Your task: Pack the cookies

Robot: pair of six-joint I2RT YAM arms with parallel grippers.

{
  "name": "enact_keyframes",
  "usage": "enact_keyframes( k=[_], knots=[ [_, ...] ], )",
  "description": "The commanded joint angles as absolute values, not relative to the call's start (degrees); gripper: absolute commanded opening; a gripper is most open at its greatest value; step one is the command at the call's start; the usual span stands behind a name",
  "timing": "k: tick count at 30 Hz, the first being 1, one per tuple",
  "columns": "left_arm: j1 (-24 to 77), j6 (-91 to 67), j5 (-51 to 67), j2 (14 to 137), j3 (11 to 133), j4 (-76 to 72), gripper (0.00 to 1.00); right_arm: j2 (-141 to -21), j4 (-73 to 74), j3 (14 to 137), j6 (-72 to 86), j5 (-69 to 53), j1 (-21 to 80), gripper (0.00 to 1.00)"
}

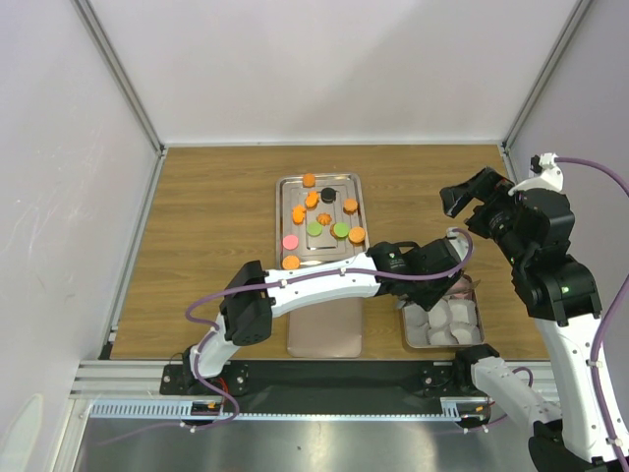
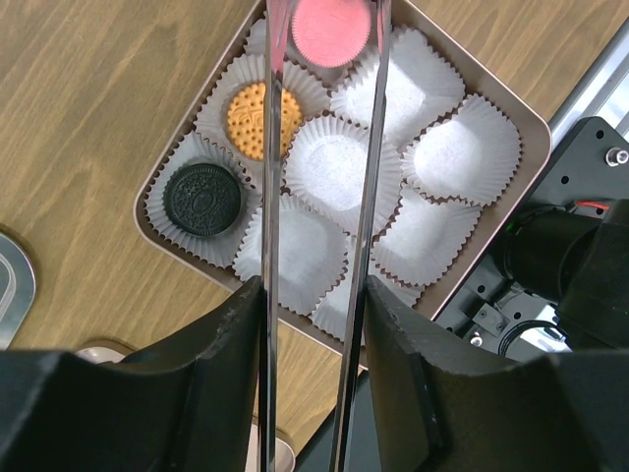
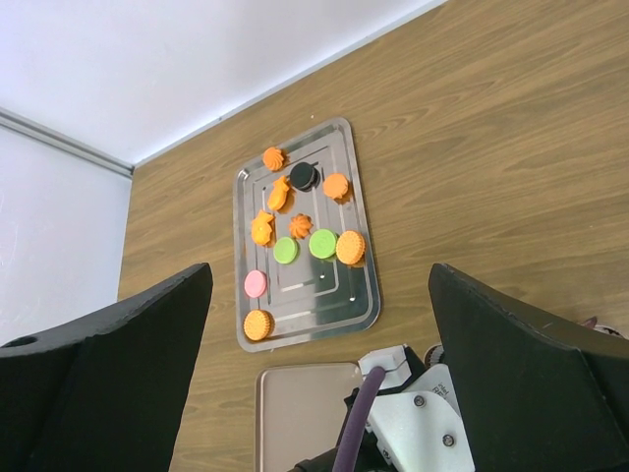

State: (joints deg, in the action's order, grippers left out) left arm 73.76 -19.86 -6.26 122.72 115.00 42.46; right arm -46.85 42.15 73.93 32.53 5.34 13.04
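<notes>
On the bench (image 1: 211, 221), a steel tray (image 1: 329, 256) at frame centre carries most of the cookies (image 1: 314, 228). Lower right, the left end effector (image 2: 330, 12) hangs over the box (image 2: 142, 211) of paper cups (image 2: 339, 162), its jaws narrow with a pink cookie (image 2: 332, 37) between them; whether they grip it I cannot tell. An orange cookie (image 2: 257, 120) and a black cookie (image 2: 201, 199) each sit in a cup. At far right, the right end effector (image 1: 472, 194) is raised, wide and empty.

Bright, even overhead light; soft shadows; glare streaks on left fingers (image 2: 271, 197); near finger bases blurred.
</notes>
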Motion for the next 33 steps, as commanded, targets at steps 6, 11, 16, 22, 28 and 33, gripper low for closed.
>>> enact_keyframes(
  k=[6,11,16,22,28,33],
  knots=[
    [73.83,-18.9,-7.38,122.78,118.3,40.25,0.49,-45.97,40.87,73.74,32.43,4.4,13.27,1.0],
    [73.92,-18.63,-7.12,121.03,117.34,40.08,0.48,-45.97,40.69,73.65,32.17,3.78,13.27,1.0],
    [73.92,-18.72,-7.82,114.11,111.64,38.76,0.48,-46.84,40.34,73.57,31.73,2.47,13.27,1.0],
    [73.39,-21.44,-11.24,103.21,100.4,38.67,0.47,-47.11,37.53,70.32,32.08,1.32,13.27,1.0],
    [69.27,-25.48,-15.2,92.92,87.31,40.95,0.47,-48.69,34.46,67.77,32.17,-1.04,13.36,1.0],
    [62.07,-28.3,-17.22,81.59,76.66,44.38,0.47,-50.71,31.91,65.4,32.17,-3.16,13.71,1.0]
  ],
)
